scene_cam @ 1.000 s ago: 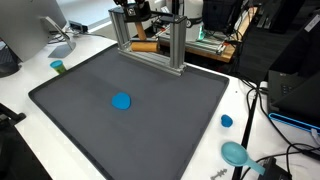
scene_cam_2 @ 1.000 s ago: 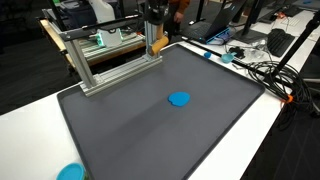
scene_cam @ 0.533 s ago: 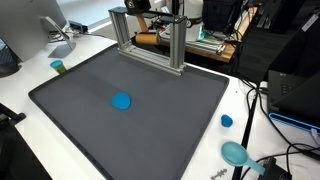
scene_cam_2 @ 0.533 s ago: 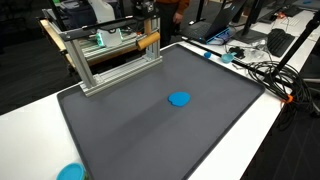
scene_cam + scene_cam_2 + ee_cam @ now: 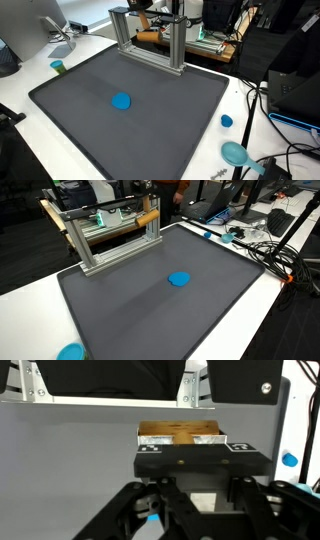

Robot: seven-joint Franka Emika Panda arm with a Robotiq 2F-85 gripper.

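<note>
My gripper (image 5: 150, 200) hangs at the far edge of the dark mat, by the end of the aluminium frame (image 5: 110, 235). It is shut on a wooden block (image 5: 148, 218), held roughly level below the height of the frame's top bar. In an exterior view the block (image 5: 148, 38) shows through the frame (image 5: 178, 45), with the gripper (image 5: 141, 6) above it. In the wrist view the block (image 5: 181, 432) lies beyond the gripper's black body (image 5: 197, 480), under the frame's bar (image 5: 110, 402). The fingertips are hidden.
A blue disc (image 5: 121, 101) lies mid-mat and also shows in an exterior view (image 5: 179, 279). A small blue cap (image 5: 226, 121), a teal scoop (image 5: 235, 153) and a green cup (image 5: 58, 67) sit on the white table. Cables (image 5: 265, 250) lie beside the mat.
The gripper has risen beside the frame with the wooden block. Almost nothing moved in the last half second.
</note>
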